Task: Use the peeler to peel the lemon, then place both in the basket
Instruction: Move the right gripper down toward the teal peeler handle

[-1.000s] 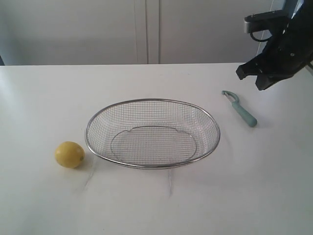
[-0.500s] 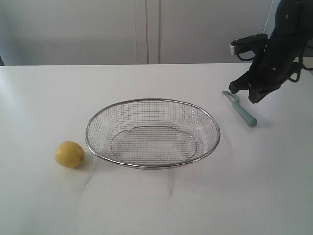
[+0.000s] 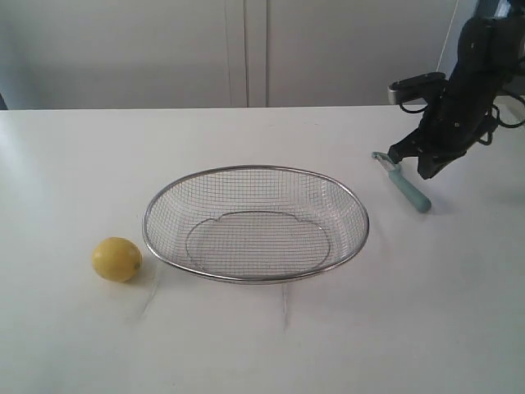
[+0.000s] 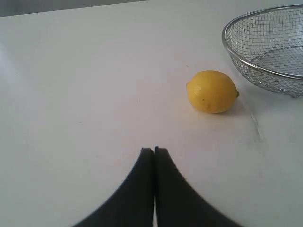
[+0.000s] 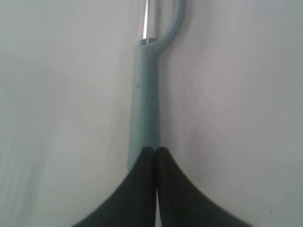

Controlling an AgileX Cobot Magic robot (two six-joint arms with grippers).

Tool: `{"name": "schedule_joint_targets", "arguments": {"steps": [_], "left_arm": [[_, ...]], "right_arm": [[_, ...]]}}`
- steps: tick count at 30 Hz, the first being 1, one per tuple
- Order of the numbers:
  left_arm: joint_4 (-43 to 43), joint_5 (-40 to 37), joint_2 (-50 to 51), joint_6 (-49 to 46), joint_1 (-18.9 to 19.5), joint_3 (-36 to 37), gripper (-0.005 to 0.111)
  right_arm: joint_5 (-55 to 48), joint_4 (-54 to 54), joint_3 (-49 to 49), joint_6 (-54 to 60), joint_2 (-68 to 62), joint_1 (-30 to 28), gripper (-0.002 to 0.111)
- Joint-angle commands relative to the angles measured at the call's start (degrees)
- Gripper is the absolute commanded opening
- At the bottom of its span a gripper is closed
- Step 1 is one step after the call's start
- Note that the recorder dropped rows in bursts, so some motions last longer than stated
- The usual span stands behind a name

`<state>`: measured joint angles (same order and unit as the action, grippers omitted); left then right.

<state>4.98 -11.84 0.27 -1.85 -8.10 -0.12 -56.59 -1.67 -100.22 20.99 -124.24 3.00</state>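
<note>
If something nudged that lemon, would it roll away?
Probably it would roll: the lemon is rounded and lies free on the smooth table. Its slightly oval shape, with a nub at one end, would likely make it wobble and stop soon. The smooth skin may be slippery to grip.

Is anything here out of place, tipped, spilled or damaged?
Nothing stands out. The basket stands upright, the lemon lies whole and unpeeled beside it, and the peeler lies flat on the table on the basket's other side.
</note>
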Motion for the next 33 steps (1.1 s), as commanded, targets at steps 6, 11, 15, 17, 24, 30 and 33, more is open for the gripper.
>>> {"name": "schedule_joint_targets", "arguments": {"steps": [6,11,15,17,24,30,33], "left_arm": [[0.24,-0.14,-0.27,0.26,0.02,0.12,0.0],[0.24,-0.14,-0.27,0.26,0.02,0.12,0.0],[0.24,-0.14,-0.27,0.26,0.02,0.12,0.0],[0.24,-0.14,-0.27,0.26,0.02,0.12,0.0],[0.24,-0.14,-0.27,0.26,0.02,0.12,0.0],[0.24,-0.14,-0.27,0.26,0.02,0.12,0.0],[0.24,-0.14,-0.27,0.26,0.02,0.12,0.0]], "right_arm": [[0.99,-4.57,-0.63,7.92,-0.54,-0.41,0.031],[3.75,-4.57,-0.63,10.16,-0.54,-0.41,0.053],[5.24,-4.34,-0.52,10.37,-0.54,-0.41,0.054],[5.66,-4.2,-0.3,10.37,-0.54,-0.41,0.054],[6.16,-4.1,-0.3,9.8,-2.58,-0.41,0.054],[6.76,-3.69,-0.3,8.61,-4.14,-0.41,0.054],[6.99,-3.69,-0.3,8.48,-5.14,-0.41,0.054]]}}
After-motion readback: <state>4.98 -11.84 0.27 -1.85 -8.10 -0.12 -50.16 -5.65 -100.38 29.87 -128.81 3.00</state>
